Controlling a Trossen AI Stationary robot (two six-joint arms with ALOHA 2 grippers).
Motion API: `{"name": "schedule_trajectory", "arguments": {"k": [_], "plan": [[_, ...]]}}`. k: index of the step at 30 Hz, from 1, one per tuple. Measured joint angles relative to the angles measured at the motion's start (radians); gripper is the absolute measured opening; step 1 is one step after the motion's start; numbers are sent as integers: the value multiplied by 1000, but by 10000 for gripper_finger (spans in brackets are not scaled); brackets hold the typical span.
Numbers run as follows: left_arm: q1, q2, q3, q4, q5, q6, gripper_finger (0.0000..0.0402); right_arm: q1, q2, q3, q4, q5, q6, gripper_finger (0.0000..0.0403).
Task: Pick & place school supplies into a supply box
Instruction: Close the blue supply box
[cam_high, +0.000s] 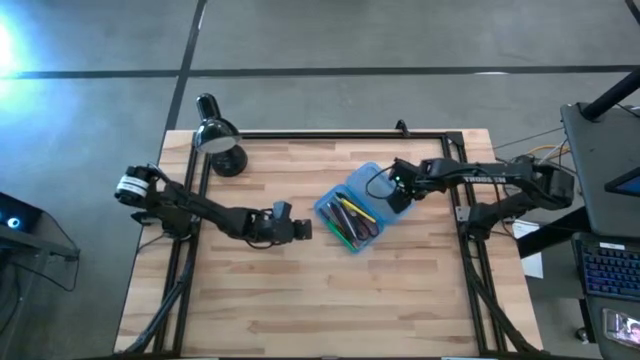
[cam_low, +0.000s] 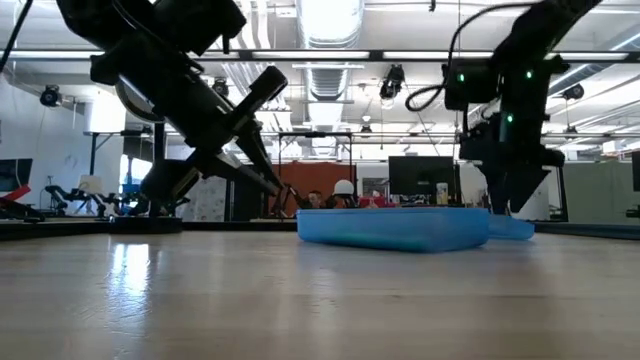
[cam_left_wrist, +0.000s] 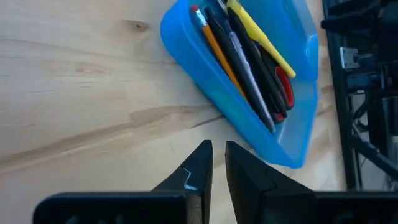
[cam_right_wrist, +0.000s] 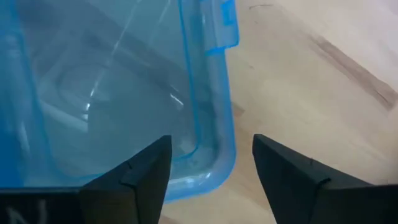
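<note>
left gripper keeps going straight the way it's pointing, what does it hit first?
Most likely the blue supply box. The left gripper, nearly shut, points across bare table at the box's near corner, with nothing between. Its height above the wood is hard to judge, so it might brush the table first.

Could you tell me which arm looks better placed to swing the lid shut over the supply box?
Probably the right. The right gripper is open right at the rim of the lid, which lies flat beside the supply box. The left gripper sits nearly closed on the opposite side, apart from the box.
</note>
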Motion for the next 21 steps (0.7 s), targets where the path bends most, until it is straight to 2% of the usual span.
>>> {"name": "schedule_trajectory", "arguments": {"k": [7,13,16,21], "plan": [[16,4,27,-1,2,-12,28,-81,27,-89,165,-47,-95,219],[30,9,44,-1,1,-19,28,-157,49,-104,212,-106,-165,211],[36,19,44,-7,8,-35,28,-189,69,-113,230,-140,-182,192],[44,54,46,-1,49,-79,28,-214,96,-118,253,-192,-212,138]]}}
